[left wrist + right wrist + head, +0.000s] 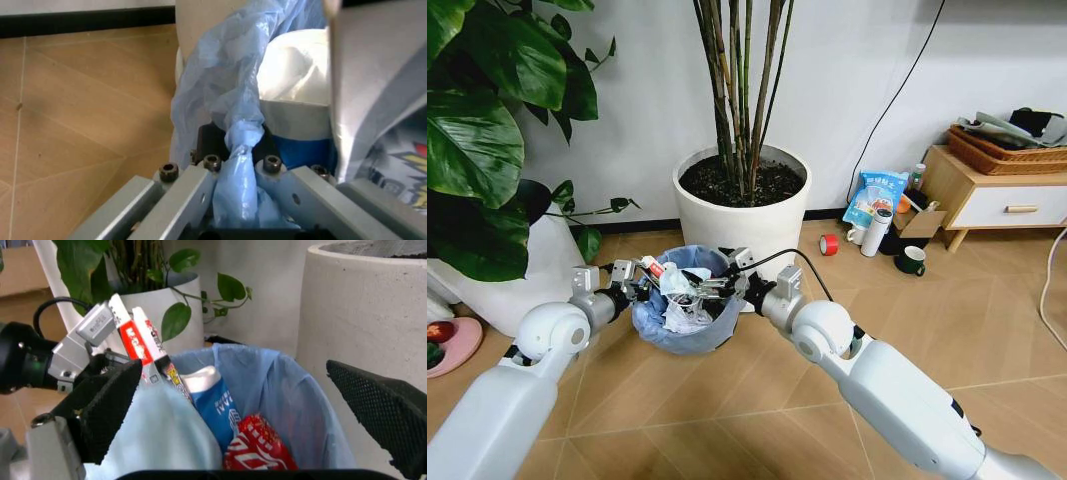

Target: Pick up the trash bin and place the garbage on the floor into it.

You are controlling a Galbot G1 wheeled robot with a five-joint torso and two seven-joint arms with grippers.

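Up off the floor [757, 400] near the middle of the head view: the trash bin [685, 335], lined with a crinkly light blue bag [220, 100], just in front of a big white plant pot [742, 215] at 12 o'clock from it. At 9 o'clock of the bin, the left gripper [632, 283], pinched tight on the bin's rim. From the left wrist view, up close: blue bag plastic squeezed between two grey fingers [183, 197], plus a bit of white and blue garbage inside. At 3 o'clock of the bin, the right gripper [722, 287], reaching over the rim. From the right wrist view: black bumpy pads [110, 407] spread wide apart, holding nothing, with the bin below. Also from there, the garbage [260, 445] inside the bin: a red crushed wrapper, a blue-white wrapper [217, 405], a white printed tube [147, 347] sticking up, and a light blue mask [157, 440]. From the head view, just a jumble of white and red bits in the bin.
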